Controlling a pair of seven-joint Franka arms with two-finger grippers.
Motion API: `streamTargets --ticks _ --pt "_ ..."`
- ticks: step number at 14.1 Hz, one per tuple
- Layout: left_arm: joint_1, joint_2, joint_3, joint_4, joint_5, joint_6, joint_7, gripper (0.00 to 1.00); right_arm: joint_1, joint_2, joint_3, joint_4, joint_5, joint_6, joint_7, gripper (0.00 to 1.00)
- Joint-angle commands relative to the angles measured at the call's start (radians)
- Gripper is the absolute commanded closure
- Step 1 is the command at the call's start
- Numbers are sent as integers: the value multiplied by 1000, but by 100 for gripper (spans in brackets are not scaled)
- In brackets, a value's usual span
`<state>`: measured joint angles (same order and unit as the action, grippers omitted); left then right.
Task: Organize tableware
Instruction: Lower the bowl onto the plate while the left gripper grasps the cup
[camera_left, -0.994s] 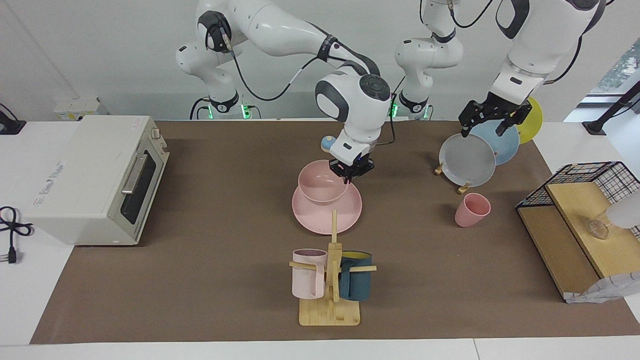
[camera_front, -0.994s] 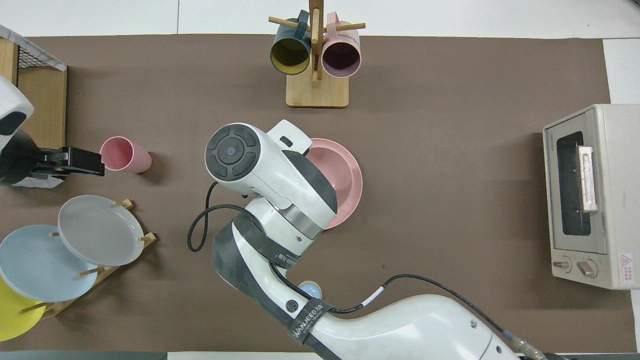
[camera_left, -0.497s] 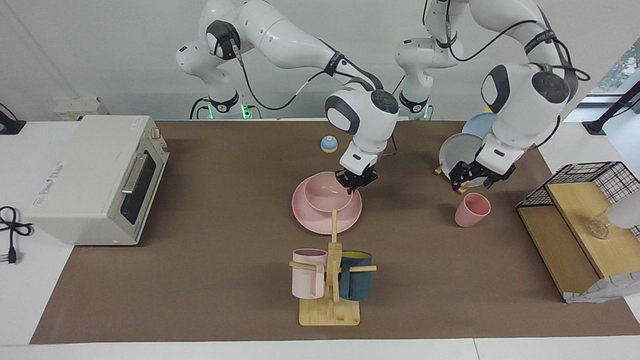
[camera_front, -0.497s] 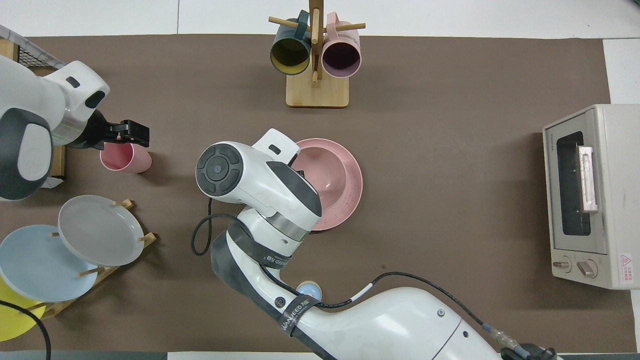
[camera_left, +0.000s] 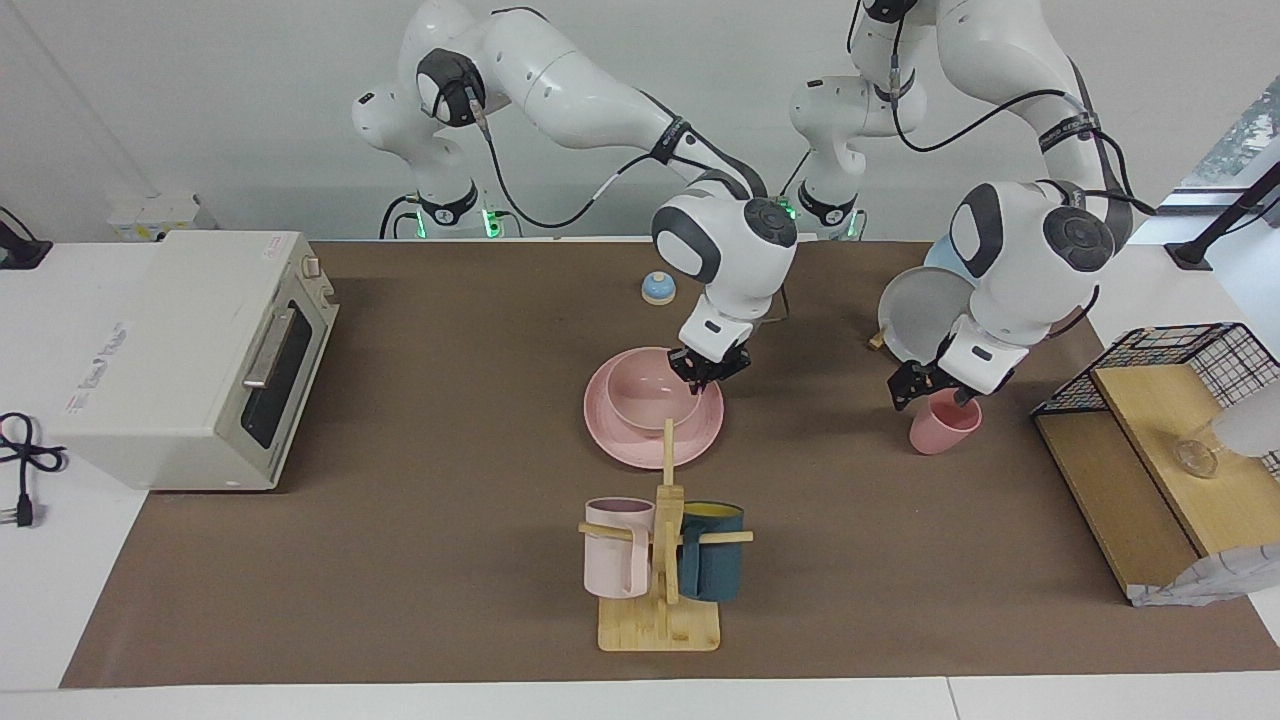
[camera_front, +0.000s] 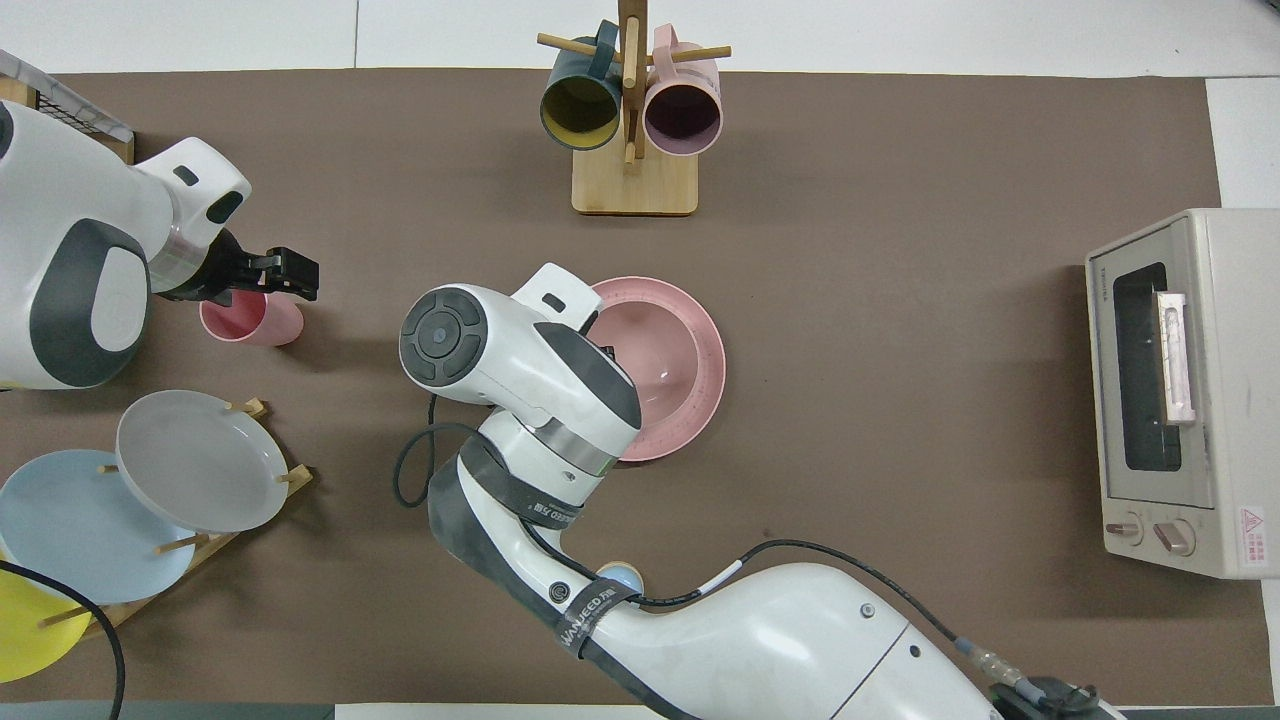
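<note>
The pink bowl (camera_left: 645, 398) sits on the pink plate (camera_left: 615, 438) at the table's middle; both also show in the overhead view, bowl (camera_front: 662, 345) and plate (camera_front: 712, 362). My right gripper (camera_left: 706, 370) is shut on the bowl's rim, on the side nearer the pink cup; in the overhead view its own hand hides it. The pink cup (camera_left: 940, 430) stands upright toward the left arm's end and also shows in the overhead view (camera_front: 255, 322). My left gripper (camera_left: 928, 392) is open and low over the cup's mouth, fingers either side of its rim.
A mug tree (camera_left: 660, 560) with a pale pink and a teal mug stands farther from the robots than the plate. A plate rack with a grey plate (camera_left: 915, 305) is near the cup. A toaster oven (camera_left: 190, 360), a wire shelf (camera_left: 1160, 420) and a small blue bell (camera_left: 657, 288) are also there.
My right gripper lowered the bowl onto the plate. My left arm came down from over the plate rack to the cup's mouth.
</note>
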<state>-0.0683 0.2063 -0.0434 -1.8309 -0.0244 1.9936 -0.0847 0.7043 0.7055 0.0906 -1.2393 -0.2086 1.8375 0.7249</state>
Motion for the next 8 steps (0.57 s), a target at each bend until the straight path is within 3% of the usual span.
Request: streamTargets --ticks 1,2,5,8 --pt "7 -67 -3 -115 6 69 -33 0 -6 5 1 6 -2 -20 16 7" --pt "10 -71 -1 -135 6 86 -35 0 -6 2 1 23 1 -23 16 0" --pt "18 -79 -1 -163 6 122 -38 6 -78 -49 4 75 49 -76 -24 0" --pt "18 -76 -3 -194 6 186 -40 17 -208 -245 -2 22 64 -182 -195 0"
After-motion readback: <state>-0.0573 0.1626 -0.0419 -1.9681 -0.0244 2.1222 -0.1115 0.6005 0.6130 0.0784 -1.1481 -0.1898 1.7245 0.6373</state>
